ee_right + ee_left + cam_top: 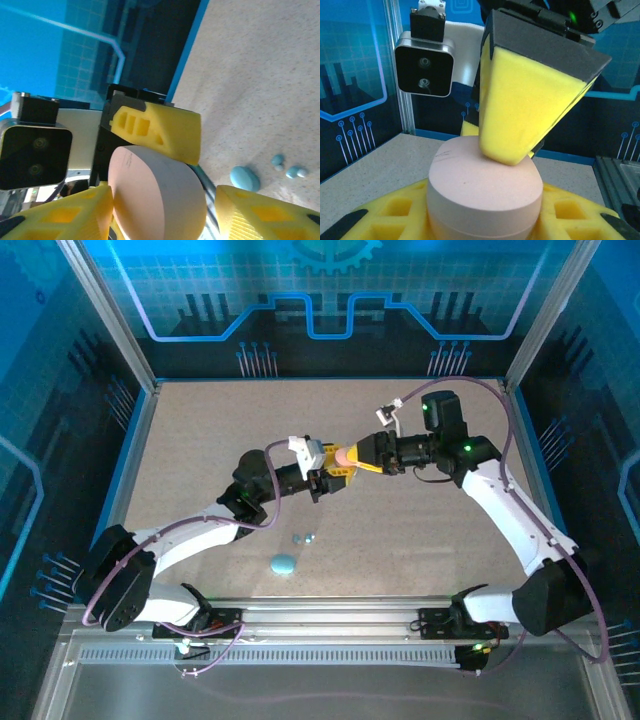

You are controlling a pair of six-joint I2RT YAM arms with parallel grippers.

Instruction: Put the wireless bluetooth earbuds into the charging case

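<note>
Above the middle of the table, in the top external view, the two arms are seen meeting nose to nose. A pink charging case is held off the surface by the left gripper, which is clamped on it. The right gripper is set against the same case from the opposite side. Two light blue earbuds are seen lying on the table between the grippers and the arm bases, just beside each other. A light blue case is set near them, closer to the front edge.

From the left wrist, the pink charging case is seen gripped between that gripper's yellow foam pads, its lid shut. One yellow finger of the right gripper is seen touching the case's upper face. The right wrist camera is visible behind it.

From the right wrist, the round face of the pink charging case is framed by the right gripper's own fingers, which are spread apart. One is touching the case's side and the other is separated from it by a narrow gap. A left finger is laid across the case's upper edge, with the left wrist camera beside it. Beyond, the earbuds are seen bare on the table near the light blue case, well apart from the pink one.
</note>
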